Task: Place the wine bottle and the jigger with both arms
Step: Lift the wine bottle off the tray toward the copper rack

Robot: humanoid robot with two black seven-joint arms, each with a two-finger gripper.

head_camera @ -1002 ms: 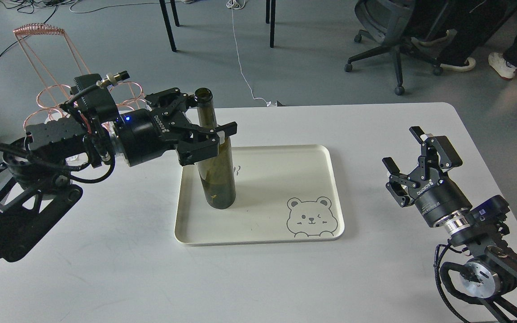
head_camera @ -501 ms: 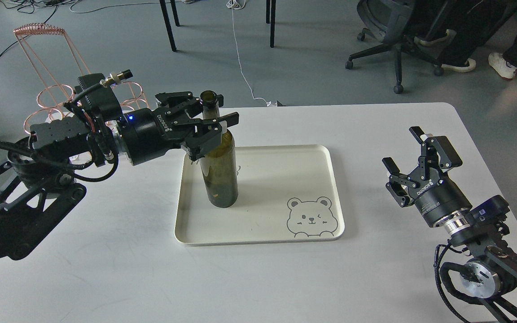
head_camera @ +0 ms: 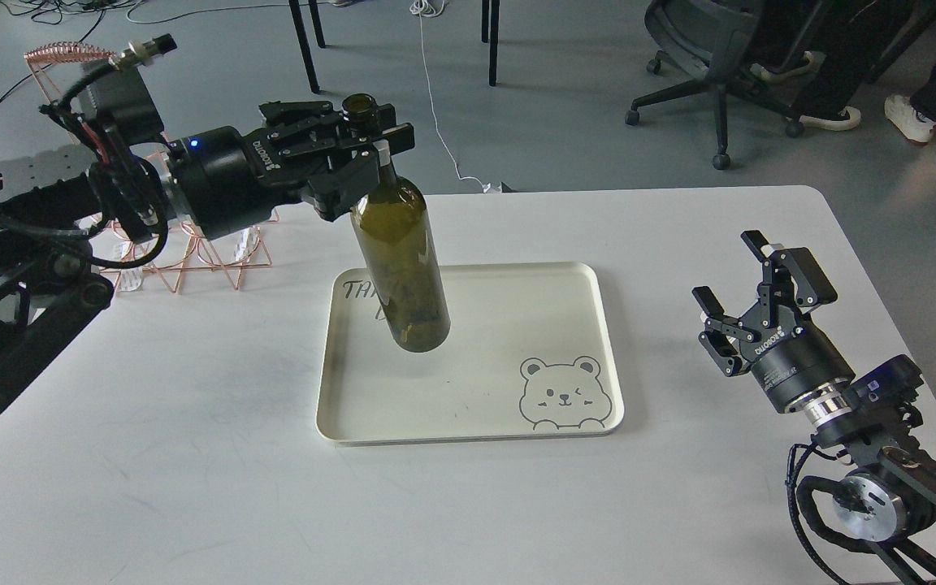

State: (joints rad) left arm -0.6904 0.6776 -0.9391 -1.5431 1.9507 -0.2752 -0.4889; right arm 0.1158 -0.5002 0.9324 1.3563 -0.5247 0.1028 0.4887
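Observation:
The dark olive-green wine bottle hangs above the cream tray, lifted clear of it and tilted slightly. My left gripper is shut on the bottle's neck just under its mouth. My right gripper is open and empty above the table's right side, well apart from the tray. The jigger is out of view.
A copper wire rack stands at the table's back left, partly behind my left arm. The tray carries a bear drawing at its front right. An office chair and table legs stand on the floor beyond the table.
My left gripper closed on the bottle's neck and lifted the bottle up off the tray, the arm rising and drawing back left. The right arm has not moved.

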